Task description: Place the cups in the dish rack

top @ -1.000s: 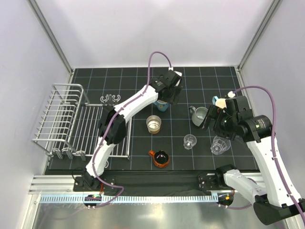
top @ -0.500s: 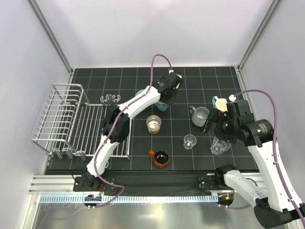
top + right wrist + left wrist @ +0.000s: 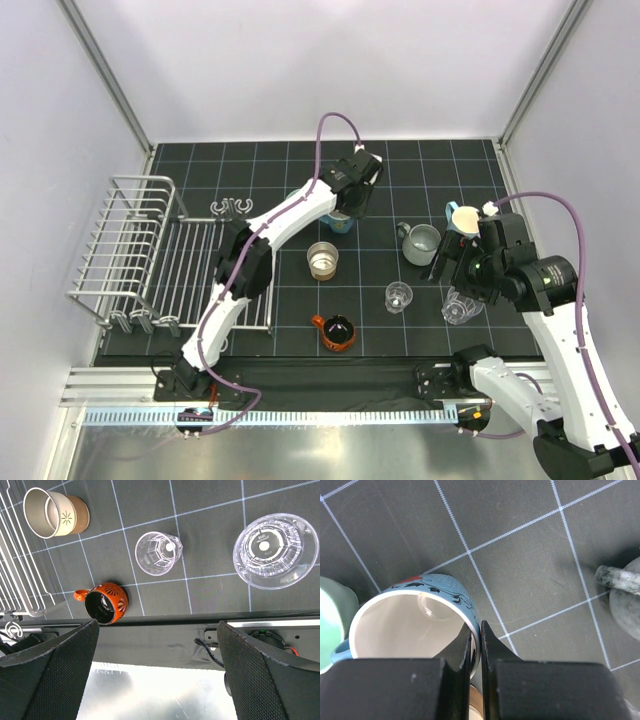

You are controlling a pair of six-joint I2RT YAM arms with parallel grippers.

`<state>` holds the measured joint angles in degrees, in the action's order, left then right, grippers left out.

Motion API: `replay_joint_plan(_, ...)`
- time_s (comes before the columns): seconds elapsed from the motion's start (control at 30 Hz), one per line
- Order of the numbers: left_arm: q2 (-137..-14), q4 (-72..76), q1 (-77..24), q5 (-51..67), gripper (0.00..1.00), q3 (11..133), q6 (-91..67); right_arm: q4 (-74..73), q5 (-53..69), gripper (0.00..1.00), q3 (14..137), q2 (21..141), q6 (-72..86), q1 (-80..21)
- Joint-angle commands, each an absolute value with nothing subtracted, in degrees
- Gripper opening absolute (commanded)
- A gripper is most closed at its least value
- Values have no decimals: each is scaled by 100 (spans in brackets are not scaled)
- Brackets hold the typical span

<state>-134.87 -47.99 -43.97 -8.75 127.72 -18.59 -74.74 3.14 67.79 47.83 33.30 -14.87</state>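
Observation:
My left gripper [image 3: 347,205] [image 3: 476,640] is shut on the rim of a blue mug [image 3: 340,223] [image 3: 412,617] with a cream inside, one finger inside and one outside. A mint green cup [image 3: 331,620] touches its left side. On the mat stand a grey mug [image 3: 420,243] [image 3: 626,597], a cream and brown cup [image 3: 323,260] [image 3: 55,511], an orange mug [image 3: 337,331] [image 3: 104,604] and two clear cups [image 3: 399,296] [image 3: 157,552], [image 3: 461,307] [image 3: 275,550]. My right gripper [image 3: 446,263] [image 3: 157,645] hangs open and empty above the clear cups. The dish rack [image 3: 130,250] stands at the far left.
A small blue and cream cup [image 3: 460,214] peeks out behind the right arm. Loose white hooks [image 3: 232,207] lie beside the rack. The mat's front edge [image 3: 165,617] and a black rail run below the orange mug. Walls close in the sides and back.
The left jaws have closed onto the blue mug's rim. The right arm has drifted slightly right and toward the near edge, still open.

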Motion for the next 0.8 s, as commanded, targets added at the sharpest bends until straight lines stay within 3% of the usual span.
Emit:
replay_joint_plan(0.0, -12921, -4571, -4377, -800, 0, 13166, -2109, -7444, 334, 100, 6776, 4711, 3296, -1477)
replay_joint_plan(0.23, -12016, -4140, -4131, 631, 0, 13359, -3821, -7199, 456, 100, 6829, 4799, 3059, -1468)
replay_joint_plan(0.43, -10768, -3526, -3806, 1195, 0, 12895, -5138, -6497, 1123, 100, 7004, 4939, 2708, -1477)
replay_joint_plan(0.63, -8917, -2024, -3052, 1678, 0, 10788, -7367, -5085, 2117, 97, 6883, 4983, 2382, -1485)
replay_joint_plan(0.77, -7868, -128, -2707, 1591, 0, 8856, -9335, -3528, 3196, 97, 6505, 4861, 2390, -1494)
